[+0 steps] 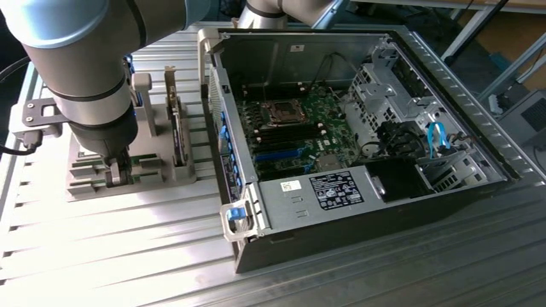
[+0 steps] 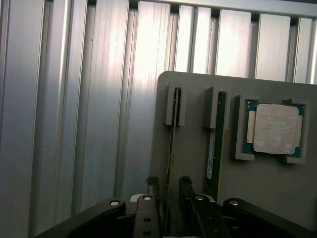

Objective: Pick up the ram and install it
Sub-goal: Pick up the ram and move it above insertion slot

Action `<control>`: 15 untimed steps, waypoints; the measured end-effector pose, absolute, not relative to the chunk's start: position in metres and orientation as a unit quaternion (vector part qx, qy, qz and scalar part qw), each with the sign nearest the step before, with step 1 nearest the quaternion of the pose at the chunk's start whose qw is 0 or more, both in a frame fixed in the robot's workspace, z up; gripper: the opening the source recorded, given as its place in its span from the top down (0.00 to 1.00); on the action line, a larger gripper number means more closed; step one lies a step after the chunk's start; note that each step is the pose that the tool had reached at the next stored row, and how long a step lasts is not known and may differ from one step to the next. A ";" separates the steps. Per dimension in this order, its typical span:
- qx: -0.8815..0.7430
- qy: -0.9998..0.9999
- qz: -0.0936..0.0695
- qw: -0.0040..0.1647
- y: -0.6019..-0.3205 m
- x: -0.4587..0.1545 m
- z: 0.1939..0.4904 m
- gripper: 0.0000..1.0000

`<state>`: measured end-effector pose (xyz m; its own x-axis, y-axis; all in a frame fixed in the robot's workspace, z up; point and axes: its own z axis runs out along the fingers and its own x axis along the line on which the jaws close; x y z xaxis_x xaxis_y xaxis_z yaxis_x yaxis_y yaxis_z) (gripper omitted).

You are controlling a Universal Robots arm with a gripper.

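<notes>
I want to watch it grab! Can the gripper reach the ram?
Probably yes: the open gripper straddles the ram standing in its holder, and nothing I can see sits between them.

Table [image 1: 128,256] ribbed shiny alu, holder [image 2: 267,198] matt grey plastic, case [image 1: 282,51] bare metal.

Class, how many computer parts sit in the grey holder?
3: thin green ram stick straddled by the gripper; second green ram stick in the next slot; square silver processor chip in its recess. Gripper may hide others.
</notes>
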<state>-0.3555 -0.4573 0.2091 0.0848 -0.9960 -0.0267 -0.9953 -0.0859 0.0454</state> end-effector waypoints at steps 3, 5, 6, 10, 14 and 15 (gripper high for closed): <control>0.736 -0.676 -0.025 0.008 -0.457 -0.356 0.209 0.71; 0.736 -0.676 -0.025 0.008 -0.457 -0.355 0.209 0.78; 0.736 -0.676 -0.025 0.008 -0.457 -0.356 0.209 0.78; 0.736 -0.676 -0.025 0.008 -0.457 -0.354 0.209 0.78; 0.736 -0.676 -0.025 0.008 -0.457 -0.352 0.209 0.78; 0.736 -0.676 -0.025 0.008 -0.457 -0.351 0.209 0.78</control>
<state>-0.3512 -0.4573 0.2091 0.0848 -0.9960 -0.0268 -0.9953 -0.0859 0.0453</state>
